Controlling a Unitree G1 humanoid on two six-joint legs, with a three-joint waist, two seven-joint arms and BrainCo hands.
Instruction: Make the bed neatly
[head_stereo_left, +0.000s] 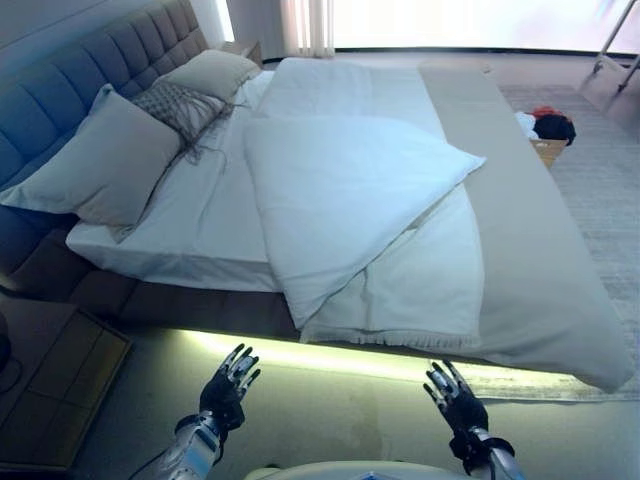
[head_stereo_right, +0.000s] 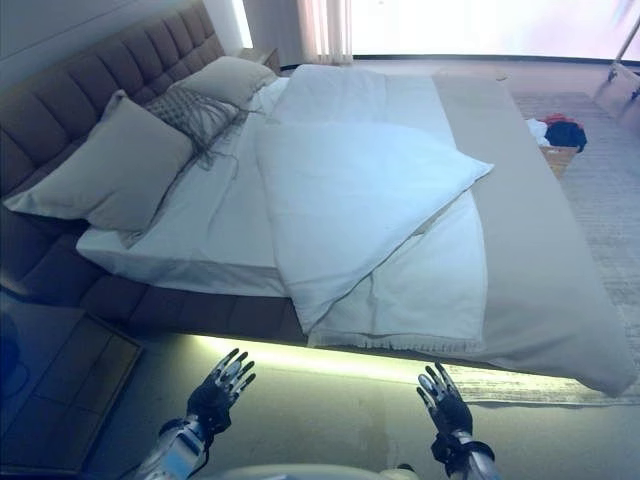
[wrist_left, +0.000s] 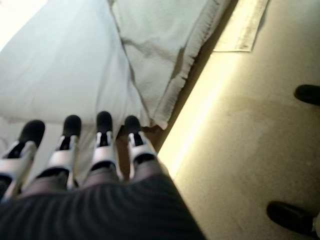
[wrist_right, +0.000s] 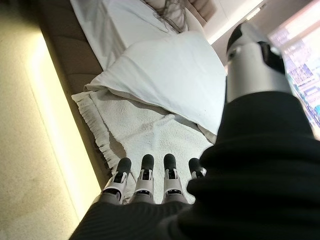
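**Duvet's still folded back, nothing grabbed yet**

Duvet first: the white, puffy folded-over duvet (head_stereo_left: 350, 195) lies across the middle of the big upholstered bed (head_stereo_left: 90, 280), its top corner flipped back toward the foot so the white sheet (head_stereo_left: 200, 215) near the head is bare. Under it there's a white fringed blanket (head_stereo_left: 420, 290) hanging a bit over the near edge, and a long beige bedspread (head_stereo_left: 540, 250) covers the foot end. Three pillows sit against the grey tufted headboard (head_stereo_left: 120, 60): a large beige pillow (head_stereo_left: 110, 165), a grey patterned cushion (head_stereo_left: 180, 105) and another beige pillow (head_stereo_left: 212, 72).

So I'd call this the very start, the approach step. Both hands hover over the floor short of the bed edge. The left hand (head_stereo_left: 228, 385) has its fingers straight and spread, holding nothing. Same for the right hand (head_stereo_left: 455, 395): relaxed, empty, touching nothing.

Next move, I'd guess: reach in, pinch the folded duvet corner near the edge and pull it toward the pillows. Needs a firm grip on cloth.
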